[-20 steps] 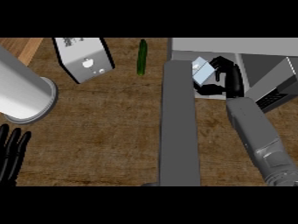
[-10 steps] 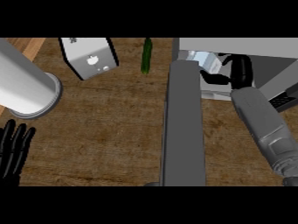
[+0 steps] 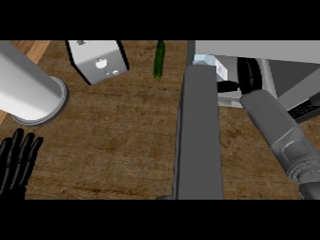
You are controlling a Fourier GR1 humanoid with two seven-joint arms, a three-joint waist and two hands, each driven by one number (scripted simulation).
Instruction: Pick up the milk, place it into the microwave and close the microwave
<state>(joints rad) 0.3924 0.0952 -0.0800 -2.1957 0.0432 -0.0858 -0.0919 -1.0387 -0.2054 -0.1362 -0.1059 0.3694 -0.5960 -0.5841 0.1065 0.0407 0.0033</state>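
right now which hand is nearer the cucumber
Right. The right hand is inside the microwave, just right of the cucumber past the open door. The left hand rests open at the lower left, far off.

Toaster (image 3: pixel 98 61) left of cucumber (image 3: pixel 159 65) — microwave (image 3: pixel 273 70) right.

white cylinder (image 3: pixel 20 86) upright, far left | toaster (image 3: pixel 98 61) top centre | cucumber (image 3: pixel 159 59) just right of toaster

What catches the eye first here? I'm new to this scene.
The open microwave door runs edge-on down the middle. The right hand reaches into the microwave beside the milk. At lower left rests the open left hand, below a white cylinder.
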